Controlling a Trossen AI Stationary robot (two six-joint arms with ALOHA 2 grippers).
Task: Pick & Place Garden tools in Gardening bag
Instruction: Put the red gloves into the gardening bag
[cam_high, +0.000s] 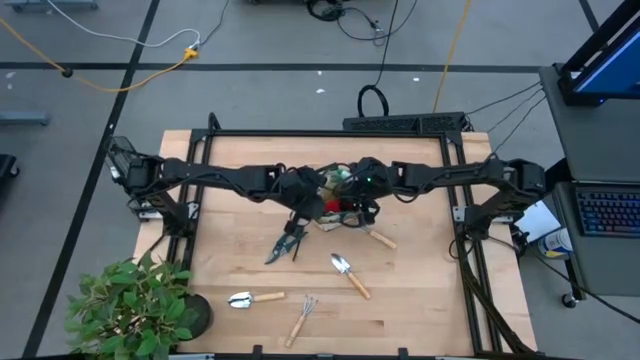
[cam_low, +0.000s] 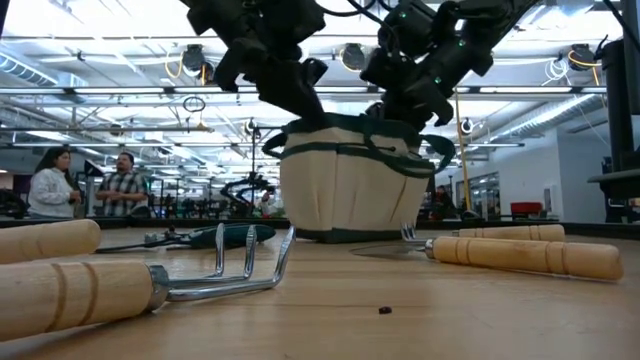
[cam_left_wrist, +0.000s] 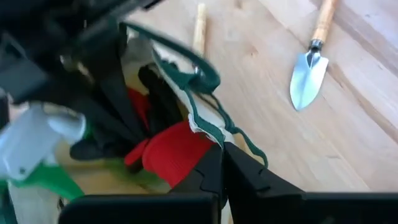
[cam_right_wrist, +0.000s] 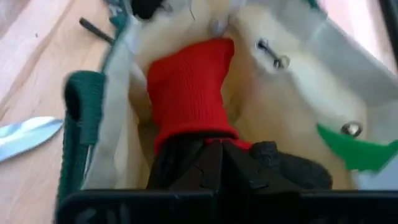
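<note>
Both grippers are seen over the gardening bag (cam_high: 338, 190) at the middle of the table's (cam_high: 420, 300) far half. The left gripper (cam_left_wrist: 222, 163) is held just at the bag's green-trimmed rim, its fingers pressed together with nothing visibly between them. The right gripper (cam_right_wrist: 214, 155) is reached down into the bag with its fingers pressed together at the cuff of the red glove (cam_right_wrist: 189, 93), which lies inside against the beige lining; whether the fabric is actually pinched cannot be told. The glove's long axis is shown by the right wrist view to run straight away from that gripper. The wrist views best reveal the bag's inside, where the green spray bottle with its white top (cam_left_wrist: 31, 146) is also seen beside the glove. The tools left on the wood are laid out most fully in the high view: the dark pruning shears (cam_high: 285, 244) just in front of the bag, pointing toward the near edge; a trowel (cam_high: 349, 274) lying diagonally, blade toward the bag; another trowel (cam_high: 254, 298) lying crosswise; and the rake (cam_high: 303, 318) with tines pointing toward the bag.
</note>
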